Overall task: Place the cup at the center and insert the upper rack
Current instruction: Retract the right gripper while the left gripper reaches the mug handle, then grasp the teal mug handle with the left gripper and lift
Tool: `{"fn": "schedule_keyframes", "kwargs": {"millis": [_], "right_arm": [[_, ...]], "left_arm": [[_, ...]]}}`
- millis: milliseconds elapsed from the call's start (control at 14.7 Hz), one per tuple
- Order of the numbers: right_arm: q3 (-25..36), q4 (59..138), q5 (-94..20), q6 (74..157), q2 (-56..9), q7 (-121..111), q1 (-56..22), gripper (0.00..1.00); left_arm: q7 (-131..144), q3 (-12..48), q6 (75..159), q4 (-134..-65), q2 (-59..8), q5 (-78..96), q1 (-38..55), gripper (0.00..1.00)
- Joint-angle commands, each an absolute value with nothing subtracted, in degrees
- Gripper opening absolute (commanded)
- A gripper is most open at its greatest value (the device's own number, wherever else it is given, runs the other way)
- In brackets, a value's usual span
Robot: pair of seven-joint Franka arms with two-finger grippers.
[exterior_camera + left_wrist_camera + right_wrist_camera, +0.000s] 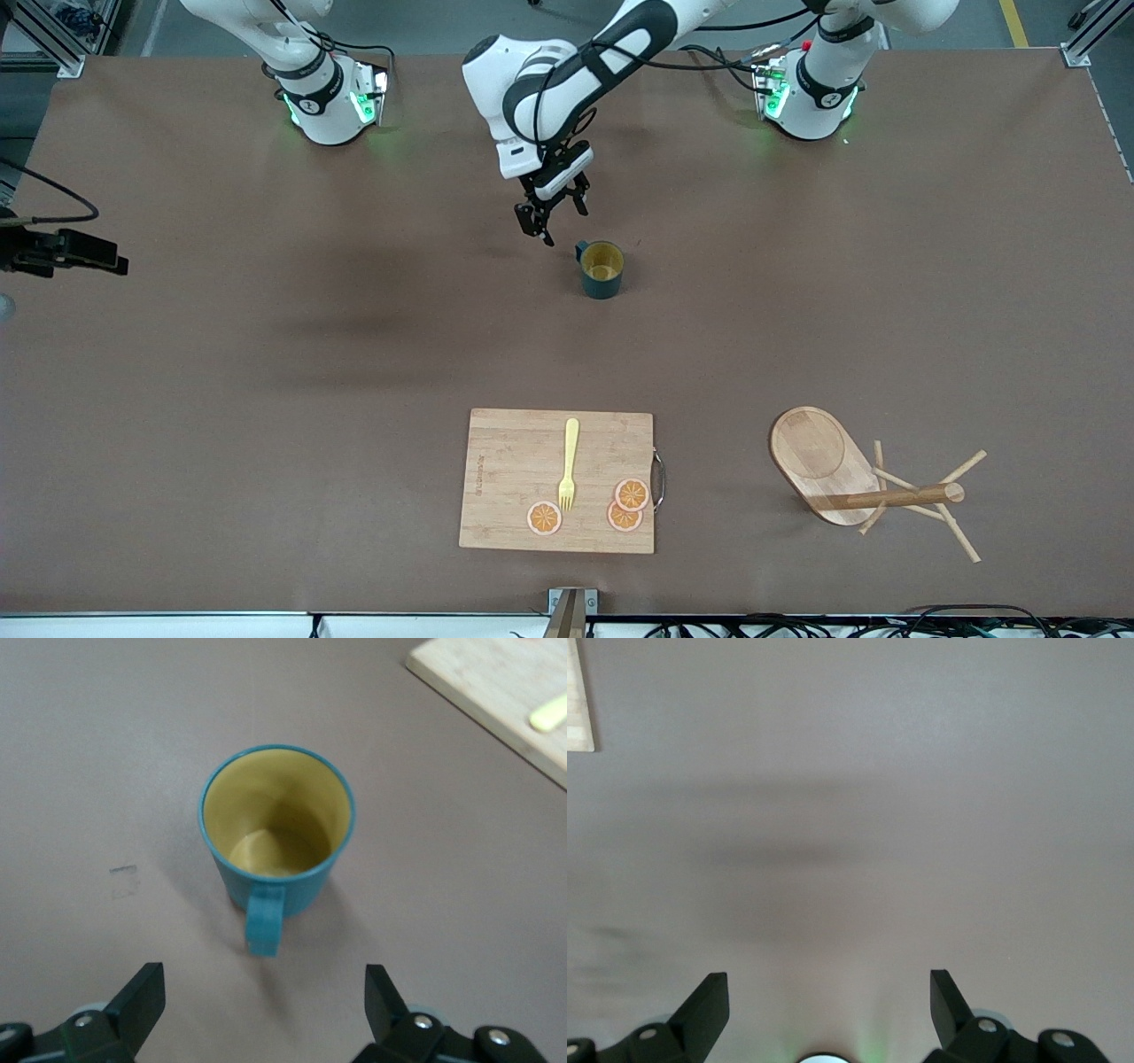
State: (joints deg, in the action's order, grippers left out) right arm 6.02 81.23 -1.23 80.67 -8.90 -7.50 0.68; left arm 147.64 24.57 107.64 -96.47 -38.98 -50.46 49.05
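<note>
— What's closest to the front camera?

— Nearest me is the cutting board (556, 479), carrying a yellow fork (568, 464) and three orange slices (544, 518). Beside it, toward the left arm's end of the table, the upper rack (846, 473) stands upright on its base, pegs splayed.

— And the cup?

— I see the cup (601, 268) upright on the table (266, 372) near the middle, farther from the camera than the board, handle toward the robots.

— Left gripper?

— My left gripper (551, 217) hovers just beside the cup, fingers (142, 1001) spread wide, holding nothing.

— Right one?

— Right gripper (828, 1010) waits over bare table, jaws apart and empty.
</note>
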Motion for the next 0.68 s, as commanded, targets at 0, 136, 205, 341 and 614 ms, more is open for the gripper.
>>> {"fn": "schedule_keyframes", "kwargs": {"millis": [0,136,205,341,614], "right_arm": [[5.1,87.8,-1.0,80.9,-1.6,-7.0,1.2,1.00],[5.1,90.3,-1.0,80.4,2.2,-6.0,1.3,1.00],[5.1,92.3,-1.0,80.2,4.3,-5.5,1.3,1.00],[5.0,94.4,-1.0,80.5,7.0,-5.0,1.3,1.00],[4.8,94.3,-1.0,80.3,7.9,-4.9,1.3,1.00]], "left_arm": [[152.3,15.8,105.8,-94.4,-41.6,-51.8,57.5,0.93],[154.6,12.1,105.8,-92.7,-43.3,-51.9,60.5,0.85],[155.1,10.8,105.6,-91.3,-44.3,-51.9,61.4,0.83],[155.1,8.5,105.2,-89.3,-46.1,-52.0,63.2,0.74],[155.1,8.2,105.2,-88.9,-47.2,-52.2,63.3,0.54]]}}
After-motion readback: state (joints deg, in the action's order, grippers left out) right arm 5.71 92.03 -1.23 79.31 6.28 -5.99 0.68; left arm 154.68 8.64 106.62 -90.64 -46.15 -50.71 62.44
